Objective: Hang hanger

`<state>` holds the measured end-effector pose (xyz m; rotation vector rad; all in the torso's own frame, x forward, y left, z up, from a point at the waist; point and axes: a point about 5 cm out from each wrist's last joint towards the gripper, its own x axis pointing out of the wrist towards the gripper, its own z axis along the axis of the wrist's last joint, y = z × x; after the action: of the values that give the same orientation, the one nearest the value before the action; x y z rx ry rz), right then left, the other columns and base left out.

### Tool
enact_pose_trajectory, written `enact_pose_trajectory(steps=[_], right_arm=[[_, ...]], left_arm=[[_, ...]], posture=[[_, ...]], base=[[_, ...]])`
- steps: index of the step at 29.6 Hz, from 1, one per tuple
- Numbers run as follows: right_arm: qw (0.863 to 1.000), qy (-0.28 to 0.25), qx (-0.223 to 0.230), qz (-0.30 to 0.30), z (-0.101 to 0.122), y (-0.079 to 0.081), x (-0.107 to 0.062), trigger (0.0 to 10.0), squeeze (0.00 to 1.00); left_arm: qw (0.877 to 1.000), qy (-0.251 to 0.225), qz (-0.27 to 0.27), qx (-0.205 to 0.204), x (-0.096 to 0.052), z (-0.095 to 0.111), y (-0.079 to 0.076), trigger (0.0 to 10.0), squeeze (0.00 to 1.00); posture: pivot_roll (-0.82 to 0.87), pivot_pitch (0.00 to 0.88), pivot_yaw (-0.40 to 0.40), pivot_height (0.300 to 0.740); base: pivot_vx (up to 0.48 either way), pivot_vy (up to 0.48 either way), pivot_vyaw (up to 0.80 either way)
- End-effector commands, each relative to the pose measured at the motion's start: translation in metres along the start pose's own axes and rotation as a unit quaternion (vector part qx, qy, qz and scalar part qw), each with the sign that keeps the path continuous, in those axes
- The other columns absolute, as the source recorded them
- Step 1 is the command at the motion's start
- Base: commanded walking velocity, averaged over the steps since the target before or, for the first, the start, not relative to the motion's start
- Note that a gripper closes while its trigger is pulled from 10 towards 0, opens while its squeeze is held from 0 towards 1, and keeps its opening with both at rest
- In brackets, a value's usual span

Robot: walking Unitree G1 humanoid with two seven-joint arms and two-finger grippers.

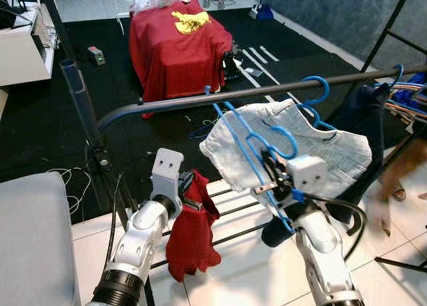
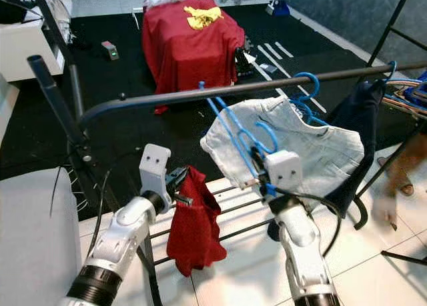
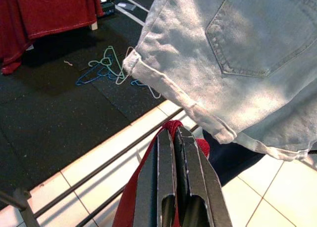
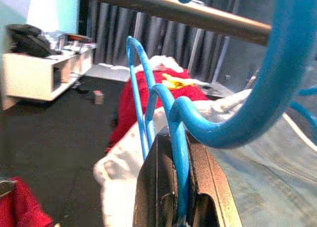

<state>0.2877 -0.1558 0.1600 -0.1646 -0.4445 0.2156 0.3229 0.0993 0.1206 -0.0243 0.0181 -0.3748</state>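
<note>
Low in the frame, the left gripper point(image 1: 190, 194) pinches a red cloth point(image 1: 192, 236), keeping it aside. At centre, the right gripper's point(image 1: 272, 177) fingers clamp a blue hanger point(image 1: 257, 148) below the rail point(image 1: 220, 97), seemingly for hooking.

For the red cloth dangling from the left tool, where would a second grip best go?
On the bunched top edge of the red cloth, beside the left tool, coming from the side: it hangs limp below, so the lower folds would just slip.
</note>
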Motion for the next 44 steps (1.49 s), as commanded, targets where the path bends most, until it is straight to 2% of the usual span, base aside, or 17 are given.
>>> enact_pose_trajectory(steps=[1,2,4,5,6,7,10,13,17,19,21,29,38,44], right_arm=[[1.0,0.004,0.0,-0.019,-0.003,-0.003,-0.004,0.0,0.0],[1.0,0.004,0.0,-0.019,-0.003,-0.003,-0.004,0.0,0.0],[0.995,0.084,0.033,-0.04,-0.023,-0.003,-0.01,0.0,0.0],[0.995,0.084,0.033,-0.04,-0.023,-0.003,-0.01,0.0,0.0],[0.986,0.143,0.058,-0.055,-0.038,-0.003,-0.014,0.0,0.0],[0.979,0.176,0.08,-0.071,-0.046,-0.004,-0.016,10.0,0.0],[0.972,0.193,0.102,-0.084,-0.049,-0.004,-0.016,10.0,0.0],[0.973,0.19,0.1,-0.079,-0.048,-0.003,-0.014,10.0,0.0],[0.974,0.196,0.104,-0.052,-0.049,0.006,-0.014,10.0,0.0],[0.974,0.196,0.104,-0.052,-0.049,0.006,-0.014,10.0,0.0],[0.97,0.211,0.116,-0.039,-0.051,0.014,-0.014,10.0,0.0],[0.964,0.227,0.131,-0.046,-0.051,0.015,-0.011,10.0,0.0],[0.959,0.249,0.119,-0.065,-0.055,0.008,-0.011,10.0,0.0],[0.959,0.248,0.124,-0.055,-0.054,0.013,-0.009,10.0,0.0]], left_arm=[[1.0,-0.01,-0.006,-0.003,0.0,0.004,-0.005,10.0,0.0],[1.0,-0.01,-0.006,-0.003,0.0,0.004,-0.005,10.0,0.0],[1.0,-0.005,-0.003,0.001,0.0,0.003,-0.001,10.0,0.0],[1.0,-0.005,-0.003,0.001,0.0,0.003,-0.001,10.0,0.0],[1.0,0.003,0.001,0.003,-0.001,0.001,0.001,10.0,0.0],[1.0,0.009,0.006,0.003,-0.002,-0.001,0.004,10.0,0.0],[1.0,0.014,0.013,0.001,-0.002,-0.004,0.008,10.0,0.0],[1.0,0.016,0.02,-0.007,-0.003,-0.005,0.009,10.0,0.0],[0.999,0.019,0.032,-0.02,-0.003,-0.006,0.009,10.0,0.0],[0.999,0.019,0.032,-0.02,-0.003,-0.006,0.009,10.0,0.0],[0.999,0.021,0.036,-0.023,-0.002,-0.006,0.011,10.0,0.0],[0.999,0.023,0.039,-0.026,-0.002,-0.006,0.012,10.0,0.0],[0.998,0.018,0.036,-0.038,-0.001,-0.005,0.008,10.0,0.0],[0.999,0.017,0.033,-0.04,-0.002,-0.006,0.007,10.0,0.0]], posture=[[-0.08,0.173,-0.036,0.74],[-0.08,0.173,-0.036,0.74],[-0.08,0.171,-0.032,0.74],[-0.08,0.171,-0.032,0.74],[-0.07,0.17,-0.032,0.74],[-0.07,0.174,-0.037,0.74],[-0.07,0.175,-0.039,0.74],[-0.07,0.175,-0.041,0.74],[-0.07,0.174,-0.045,0.74],[-0.07,0.174,-0.045,0.74],[-0.06,0.175,-0.044,0.74],[-0.06,0.174,-0.042,0.74],[-0.06,0.158,-0.049,0.74],[-0.06,0.152,-0.045,0.74]], base=[[0.0,0.0,0.0],[0.0,0.0,0.0],[0.0,0.0,0.0],[0.0,0.0,0.0],[0.0,0.0,0.0],[0.0,0.0,0.0],[0.0,0.0,0.0],[0.0,0.0,0.0],[0.0,0.0,0.0],[0.0,0.0,0.0],[0.0,0.0,0.0],[0.0,0.0,0.0],[0.0,0.0,0.0],[0.0,0.0,0.0]])
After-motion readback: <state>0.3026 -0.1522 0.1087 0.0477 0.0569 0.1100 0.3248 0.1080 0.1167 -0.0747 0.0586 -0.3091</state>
